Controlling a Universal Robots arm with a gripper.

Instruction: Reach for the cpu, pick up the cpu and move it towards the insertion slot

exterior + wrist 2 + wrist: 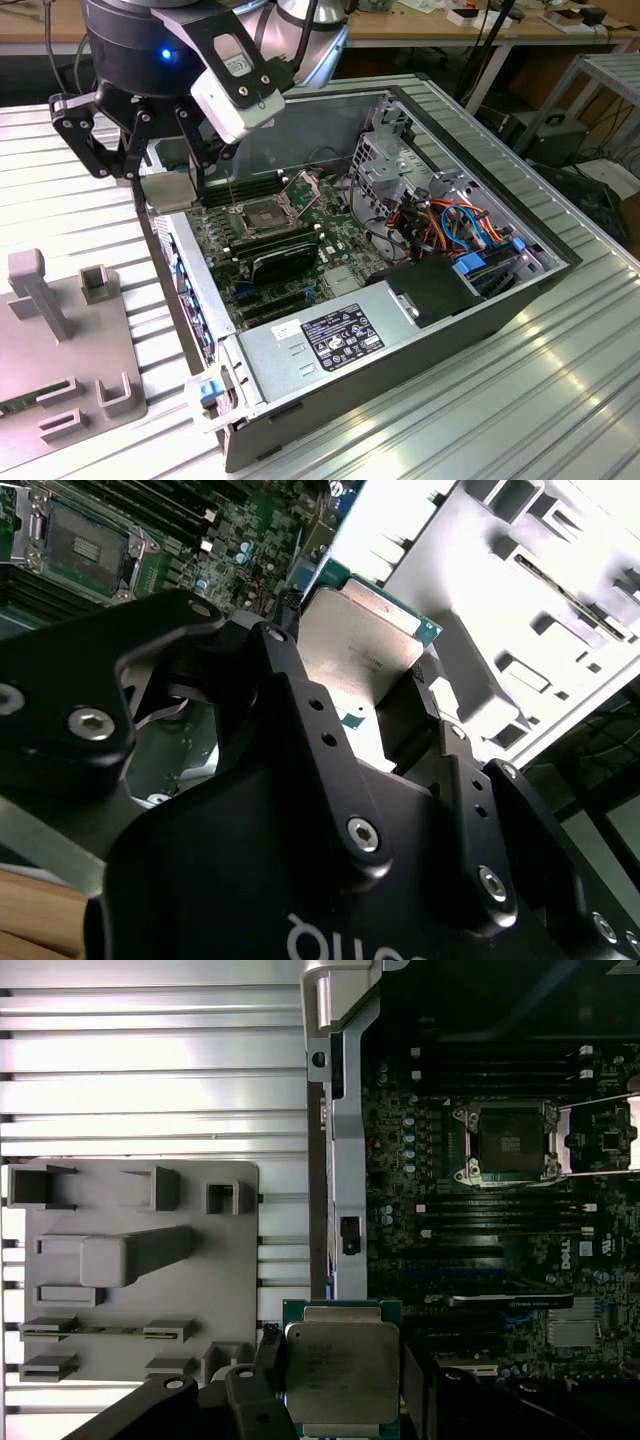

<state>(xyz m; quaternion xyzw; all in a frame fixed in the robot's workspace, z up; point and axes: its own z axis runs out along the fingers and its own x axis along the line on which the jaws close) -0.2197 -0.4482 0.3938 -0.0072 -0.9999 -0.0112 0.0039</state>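
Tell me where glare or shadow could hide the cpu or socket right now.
Second wrist view: the grey fixture plate is washed out white beside the cpu. First wrist view: the insertion slot sits dim but readable. Exterior view: table slats glare.

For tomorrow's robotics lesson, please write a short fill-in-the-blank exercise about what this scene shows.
1. The gripper holds the ____ between its fingers.
2. The insertion slot sits on the motherboard with its latch frame swung ____.
3. The grey fixture plate lies ____ the computer case, on the exterior view's left.

Missing words: cpu; open; outside
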